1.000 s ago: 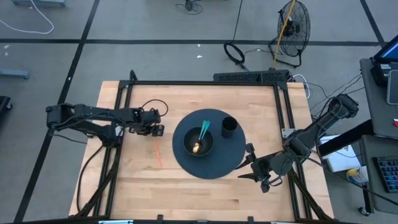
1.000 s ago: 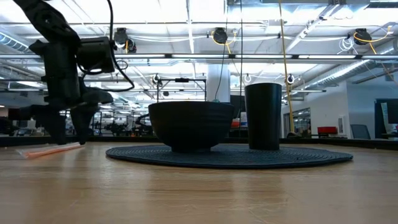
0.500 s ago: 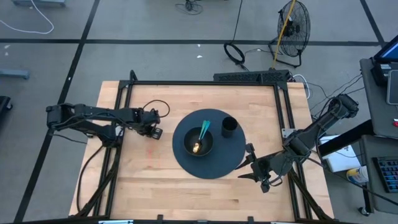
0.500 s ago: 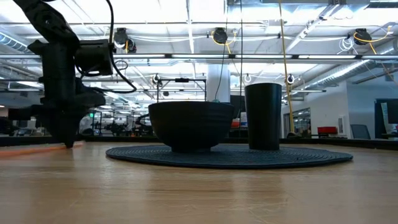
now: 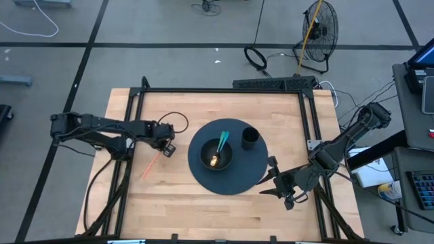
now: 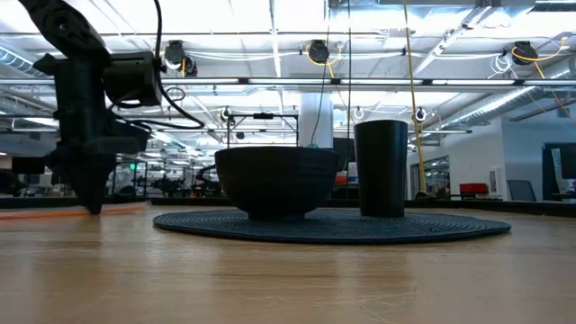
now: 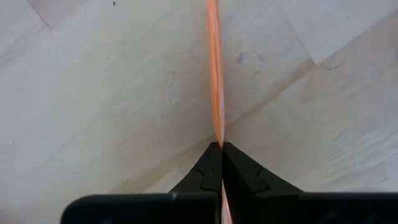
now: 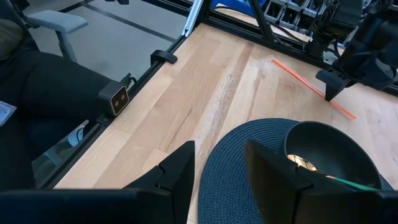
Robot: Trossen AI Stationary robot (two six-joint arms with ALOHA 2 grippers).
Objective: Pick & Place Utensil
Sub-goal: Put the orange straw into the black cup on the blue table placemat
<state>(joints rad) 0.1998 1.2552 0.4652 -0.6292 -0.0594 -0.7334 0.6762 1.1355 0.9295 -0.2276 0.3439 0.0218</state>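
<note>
Orange, thin, straight utensil (image 5: 152, 163) — flat on the pale wood worktop (image 5: 203, 203), pinched near its middle by the left gripper (image 5: 166, 150), jaws closed on it, arm stretched low from the left edge. Centre: round woven dark mat (image 5: 254, 166), dark bowl (image 5: 215, 154), dark cylindrical cup (image 5: 249, 138). Right gripper (image 5: 273, 177) — jaws parted, empty, beside the mat's edge.
</note>
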